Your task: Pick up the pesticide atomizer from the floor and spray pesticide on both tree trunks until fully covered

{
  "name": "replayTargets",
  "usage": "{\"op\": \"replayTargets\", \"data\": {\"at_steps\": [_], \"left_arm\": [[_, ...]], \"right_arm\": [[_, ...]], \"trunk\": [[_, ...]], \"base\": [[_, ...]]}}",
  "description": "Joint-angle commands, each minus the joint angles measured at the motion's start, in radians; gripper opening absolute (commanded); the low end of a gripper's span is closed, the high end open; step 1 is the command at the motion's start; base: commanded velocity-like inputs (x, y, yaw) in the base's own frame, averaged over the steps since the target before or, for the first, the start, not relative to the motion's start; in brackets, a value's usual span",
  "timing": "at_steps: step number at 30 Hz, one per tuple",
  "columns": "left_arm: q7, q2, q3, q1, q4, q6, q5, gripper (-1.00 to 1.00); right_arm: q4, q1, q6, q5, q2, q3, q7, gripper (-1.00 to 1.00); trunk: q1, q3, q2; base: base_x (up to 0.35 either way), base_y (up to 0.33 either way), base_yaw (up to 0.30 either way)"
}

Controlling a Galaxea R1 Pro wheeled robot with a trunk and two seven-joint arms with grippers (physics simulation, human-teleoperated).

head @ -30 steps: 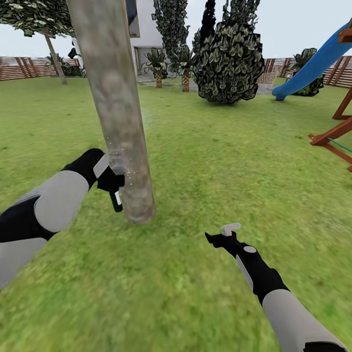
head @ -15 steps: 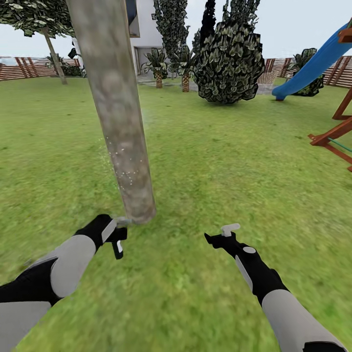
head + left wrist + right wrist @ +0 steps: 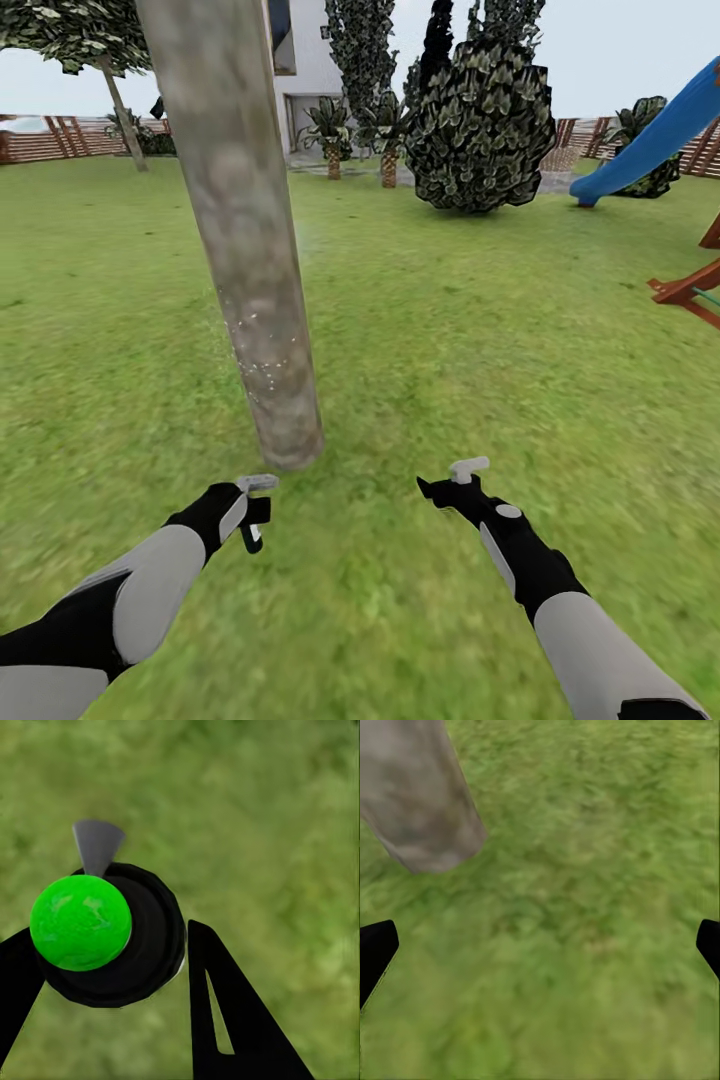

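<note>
Head view: my left gripper (image 3: 255,510) is closed around the pesticide atomizer (image 3: 251,528), low over the lawn (image 3: 450,330) and just short of the base of the tree trunk (image 3: 245,230). The atomizer's long axis runs roughly vertical, its black body with a white patch hanging below my fingers toward the grass; which way its nozzle faces cannot be told here. In the left wrist view the atomizer (image 3: 112,934) is seen end-on, as a black round body with a bright green ball on it and a grey wedge projecting from its rim, held between my two dark fingers (image 3: 225,1020) above blurred grass. The trunk leans slightly, pale and mottled, with small white specks on its lower part. My right gripper (image 3: 450,480) hangs over the grass to the right of the trunk, jaws spread wide and holding nothing; in the right wrist view its fingertips (image 3: 375,949) sit at opposite edges, with the trunk base (image 3: 424,802) beyond. A brown slat fence (image 3: 60,138), white house (image 3: 315,60), dark bush (image 3: 480,125) and blue slide (image 3: 655,135) line the far side.
</note>
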Motion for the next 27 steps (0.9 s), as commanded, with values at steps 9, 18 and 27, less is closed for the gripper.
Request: {"op": "replayTargets", "data": {"at_steps": [9, 18, 27], "left_arm": [[-0.003, -0.015, 0.008, 0.0, 0.006, 0.009, -0.008, -1.0], [-0.002, -0.042, 0.008, 0.002, 0.006, 0.011, -0.008, -1.0], [-0.002, -0.064, 0.007, 0.002, 0.008, 0.011, -0.01, -1.0]], "right_arm": [[-0.005, 0.0, 0.006, 0.005, -0.001, -0.002, 0.003, 1.0], [-0.004, 0.0, 0.004, 0.004, -0.002, 0.0, 0.003, 1.0], [-0.003, 0.0, 0.004, 0.004, 0.0, 0.0, 0.003, 1.0]], "trunk": [[0.0, -0.006, 0.0], [0.0, -0.006, 0.0], [0.0, -0.006, 0.0]], "base": [[0.165, 0.0, 0.119], [0.273, -0.111, 0.002], [0.205, -0.213, 0.231]]}}
